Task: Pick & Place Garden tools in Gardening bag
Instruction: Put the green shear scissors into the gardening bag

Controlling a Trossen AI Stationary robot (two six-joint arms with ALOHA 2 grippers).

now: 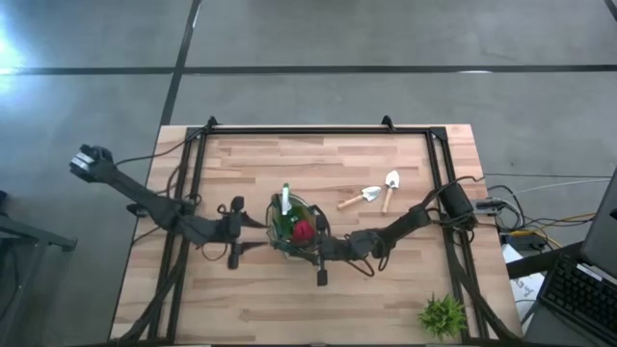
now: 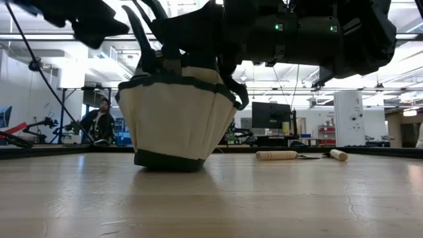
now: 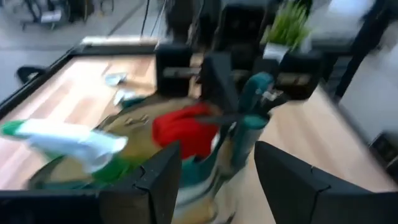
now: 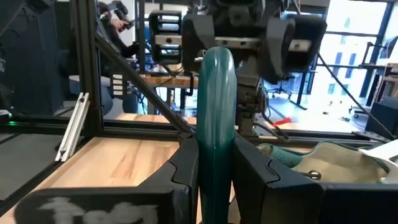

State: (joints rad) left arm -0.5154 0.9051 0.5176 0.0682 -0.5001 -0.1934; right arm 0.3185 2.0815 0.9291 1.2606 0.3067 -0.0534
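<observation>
Wooden table (image 1: 386,289): right tool (image 4: 214,171) clamps the bag (image 2: 177,116) handle (image 4: 216,118)

Both grippers crowd the bag (image 1: 294,229) at the table's (image 1: 251,164) middle: the left gripper (image 1: 253,224) on one side, the right gripper (image 1: 326,246) clamped on a handle at the other. Two trowels (image 1: 378,190) lie toward the far right edge, a plant (image 1: 442,314) at the near right corner. The far left stretch is bare wood.

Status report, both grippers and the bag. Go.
Right gripper shut on teal handle at the gardening bag. Left gripper open at bag's other side. Two wooden-handled trowels still on table. Nothing blocking.
</observation>
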